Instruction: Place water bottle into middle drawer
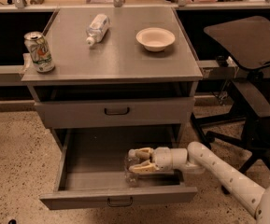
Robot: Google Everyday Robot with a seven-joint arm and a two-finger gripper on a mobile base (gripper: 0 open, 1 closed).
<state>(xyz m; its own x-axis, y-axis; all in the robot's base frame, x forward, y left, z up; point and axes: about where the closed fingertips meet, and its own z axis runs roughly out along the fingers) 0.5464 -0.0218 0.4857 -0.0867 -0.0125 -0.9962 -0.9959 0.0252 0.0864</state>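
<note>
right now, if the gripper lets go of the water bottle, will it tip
Probably tippy: the water bottle looks slim and upright in the gripper, inside the middle drawer. Clear plastic, so likely light. If it falls it could roll, but the drawer walls would stop it.

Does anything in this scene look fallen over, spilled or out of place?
Only one thing: a labelled bottle lies on its side on the cabinet top, while the can stands upright. No spill shows. The claw is at the water bottle in the open drawer.
</note>
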